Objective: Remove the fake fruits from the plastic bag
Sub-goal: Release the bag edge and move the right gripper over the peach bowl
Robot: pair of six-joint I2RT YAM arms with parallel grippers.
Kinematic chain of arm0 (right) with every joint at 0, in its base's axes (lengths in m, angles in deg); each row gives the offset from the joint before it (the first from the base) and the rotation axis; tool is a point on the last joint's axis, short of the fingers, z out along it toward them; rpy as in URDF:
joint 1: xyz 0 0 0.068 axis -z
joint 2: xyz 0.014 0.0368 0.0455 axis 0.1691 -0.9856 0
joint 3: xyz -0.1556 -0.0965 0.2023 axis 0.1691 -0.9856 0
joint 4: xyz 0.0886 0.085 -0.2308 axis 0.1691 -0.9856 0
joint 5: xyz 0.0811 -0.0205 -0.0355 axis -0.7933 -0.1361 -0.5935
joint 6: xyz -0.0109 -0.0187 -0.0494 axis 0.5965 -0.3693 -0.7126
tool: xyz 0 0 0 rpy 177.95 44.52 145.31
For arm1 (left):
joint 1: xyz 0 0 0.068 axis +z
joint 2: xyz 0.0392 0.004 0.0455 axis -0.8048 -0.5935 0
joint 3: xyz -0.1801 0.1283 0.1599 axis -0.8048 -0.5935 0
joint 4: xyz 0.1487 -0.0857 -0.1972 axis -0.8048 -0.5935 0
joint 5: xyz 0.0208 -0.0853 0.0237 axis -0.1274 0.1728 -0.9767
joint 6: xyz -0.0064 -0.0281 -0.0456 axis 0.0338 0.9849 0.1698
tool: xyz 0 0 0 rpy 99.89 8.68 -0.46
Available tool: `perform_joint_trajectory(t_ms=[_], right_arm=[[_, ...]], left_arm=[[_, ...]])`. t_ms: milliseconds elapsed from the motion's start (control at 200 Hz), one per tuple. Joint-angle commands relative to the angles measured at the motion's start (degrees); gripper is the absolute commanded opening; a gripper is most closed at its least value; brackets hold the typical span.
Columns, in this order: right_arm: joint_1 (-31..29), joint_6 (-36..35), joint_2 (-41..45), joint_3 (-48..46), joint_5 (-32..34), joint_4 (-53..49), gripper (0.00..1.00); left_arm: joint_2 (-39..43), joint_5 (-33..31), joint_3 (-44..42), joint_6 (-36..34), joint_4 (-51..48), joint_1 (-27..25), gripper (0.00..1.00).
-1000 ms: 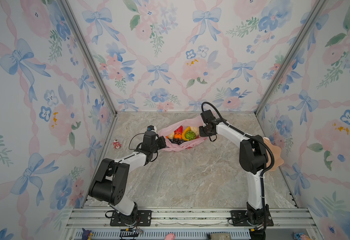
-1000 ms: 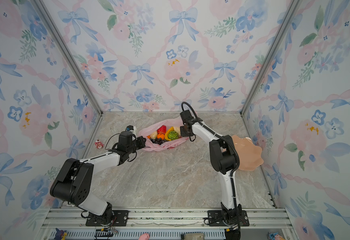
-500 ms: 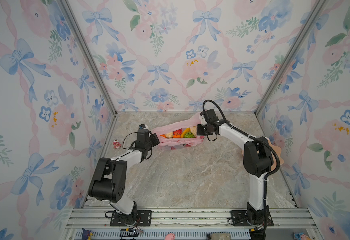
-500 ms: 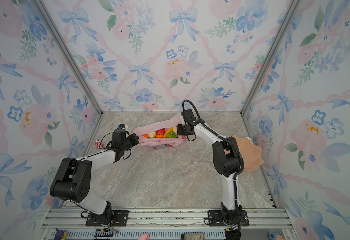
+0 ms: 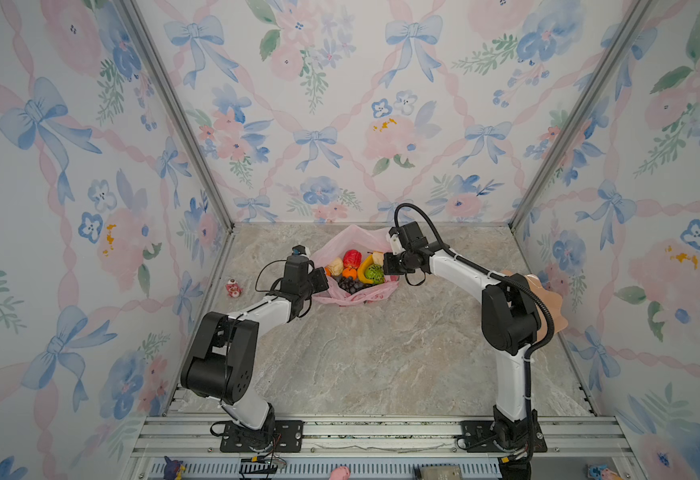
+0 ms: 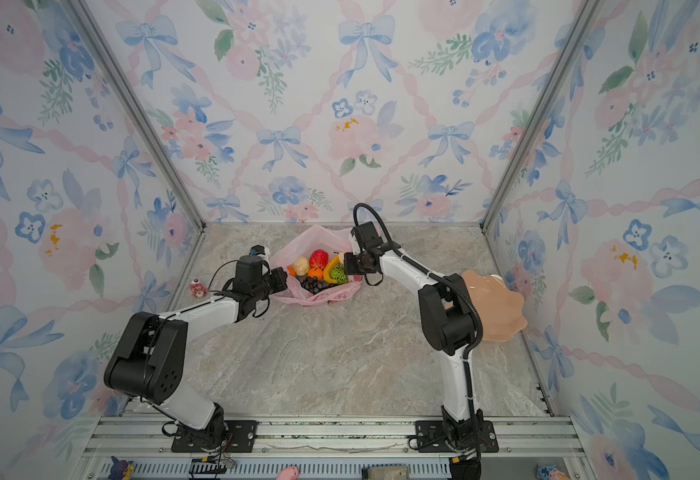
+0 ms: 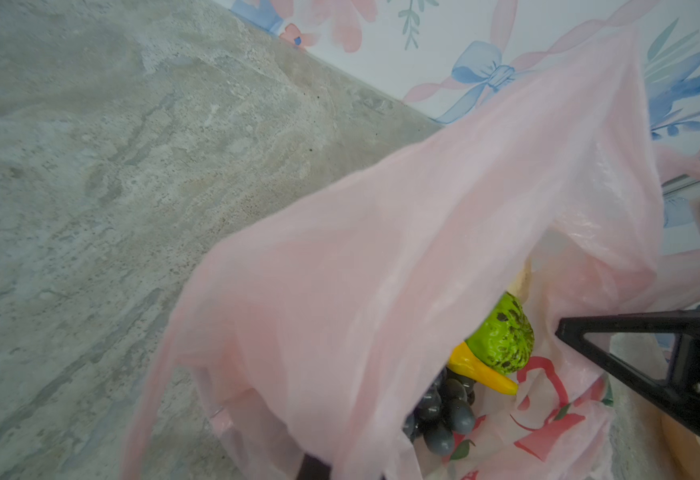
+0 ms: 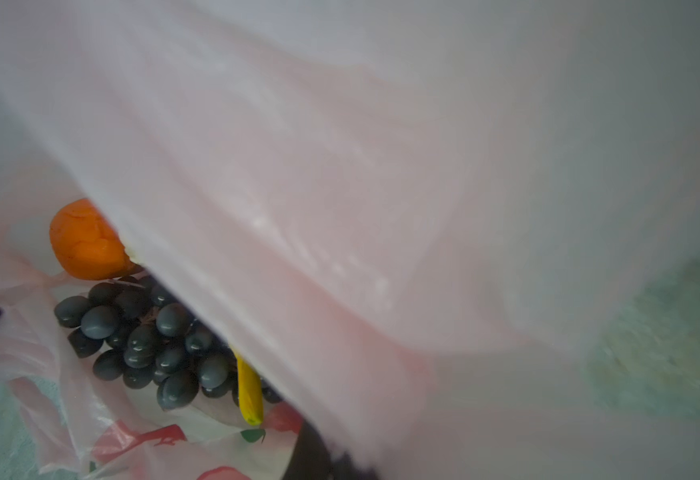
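The pink plastic bag lies open at the back of the table in both top views. The fake fruits sit inside it: a red fruit, a pale pear, an orange, a banana, a green fruit and dark grapes. My left gripper is shut on the bag's left edge. At the right edge my right gripper is shut on the film. Film drapes over both wrist views, with grapes showing beneath it.
A tiny red-and-white figurine stands near the left wall. A peach scalloped plate rests at the right, partly behind my right arm. Floral walls close in the back and both sides.
Half a second ago the bag was stretched taut and raised between both grippers. Now my left gripper has come back to the right and the bag sags with its mouth open.
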Motion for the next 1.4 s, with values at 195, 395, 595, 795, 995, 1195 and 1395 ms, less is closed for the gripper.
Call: perform_joint_trajectory(t_ms=[195, 395, 595, 795, 995, 1195, 1395], right_arm=[[1.53, -0.71, 10.21, -4.39, 3.92, -5.84, 0.45], [4.39, -0.23, 17.06, -8.17, 9.16, -10.7, 0.62], [10.57, 3.29, 23.53, -13.45, 16.26, -13.42, 0.73], [17.64, 7.62, 27.96, -17.98, 18.65, -14.94, 0.88], [24.89, 10.0, 30.22, -21.53, 19.14, -15.24, 0.96], [29.17, 11.29, 29.6, -24.1, 18.62, -15.16, 0.97], [29.07, 12.25, 27.29, -27.35, 16.85, -14.29, 0.97]], left_arm=[[3.72, 0.91, -3.6, -1.82, 1.2, -0.67, 0.0], [5.23, 1.16, -6.91, -2.38, 3.39, -1.03, 0.0], [6.58, 1.6, -9.78, -2.62, 6.4, -1.45, 0.0], [7.21, 2.0, -13.04, -3.08, 9.66, -2.14, 0.0], [7.02, 2.82, -14.82, -3.07, 12.43, -2.23, 0.0], [6.69, 3.56, -15.39, -2.91, 13.9, -2.19, 0.0], [6.28, 3.32, -15.47, -2.87, 14.27, -2.12, 0.0]])
